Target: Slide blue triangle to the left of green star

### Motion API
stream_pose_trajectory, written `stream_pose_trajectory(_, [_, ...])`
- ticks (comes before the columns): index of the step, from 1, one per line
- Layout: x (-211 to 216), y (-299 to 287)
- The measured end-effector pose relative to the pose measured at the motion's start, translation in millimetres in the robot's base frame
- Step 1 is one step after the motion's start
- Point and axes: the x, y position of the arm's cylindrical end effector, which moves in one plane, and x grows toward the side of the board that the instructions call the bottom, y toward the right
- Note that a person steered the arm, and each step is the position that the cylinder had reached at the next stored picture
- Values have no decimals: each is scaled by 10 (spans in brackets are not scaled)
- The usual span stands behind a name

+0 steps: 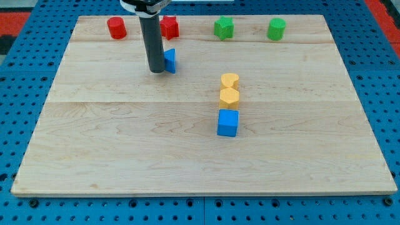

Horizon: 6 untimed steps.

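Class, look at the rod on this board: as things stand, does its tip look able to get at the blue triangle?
Probably yes. My tip already stands right at the blue triangle, on its left side in the view, seemingly touching. Nothing lies between them; the red star sits apart, nearer the view's top.

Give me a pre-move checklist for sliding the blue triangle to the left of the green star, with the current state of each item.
1. My tip is beside the blue triangle, on its view-left side: ok.
2. Tip touching the triangle: cannot tell; the rod hides the triangle's left edge.
3. Green star located, near the view's top edge, up and to the view's right of the triangle: ok.
4. Slot left of the star free: ok, though the red star sits close on the view's left.
5. Push direction: not ok for the upward part; the tip is level with the triangle, not below it.
6. Yellow blocks and blue cube off the path: ok.
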Motion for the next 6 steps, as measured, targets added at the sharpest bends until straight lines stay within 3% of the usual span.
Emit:
stream_pose_trajectory(4, [0,-193])
stream_pose_trajectory(6, [-116,277])
